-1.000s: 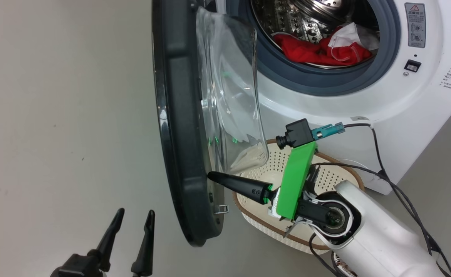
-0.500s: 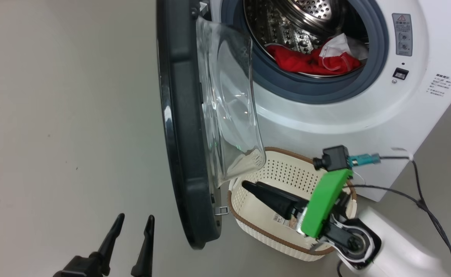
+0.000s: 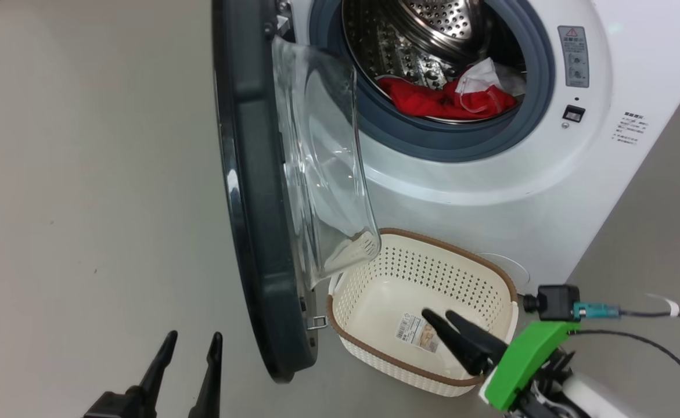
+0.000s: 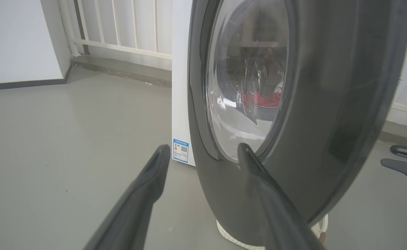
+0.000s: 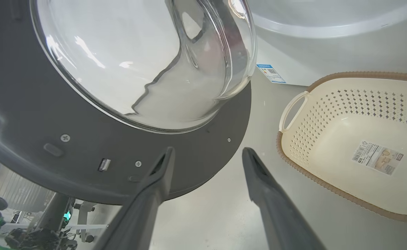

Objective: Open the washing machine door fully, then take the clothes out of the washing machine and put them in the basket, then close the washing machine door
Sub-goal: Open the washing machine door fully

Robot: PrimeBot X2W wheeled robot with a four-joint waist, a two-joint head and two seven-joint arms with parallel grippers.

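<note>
The clothes [image 3: 444, 101], red with white trim, lie heaped at the drum's front lip inside the washing machine [image 3: 490, 191]. The door [image 3: 258, 232] stands swung out, roughly square to the machine's front. The basket [image 3: 432, 273] sits on the floor just below the opening, beside the door's lower edge. My right gripper [image 3: 436, 313] hangs over the basket, fingers spread and holding nothing. My left gripper [image 3: 194, 335], likewise spread and empty, hovers outside the door. I judge the reach should rise clear of the glass bowl and pinch the nearest red fold.
</note>
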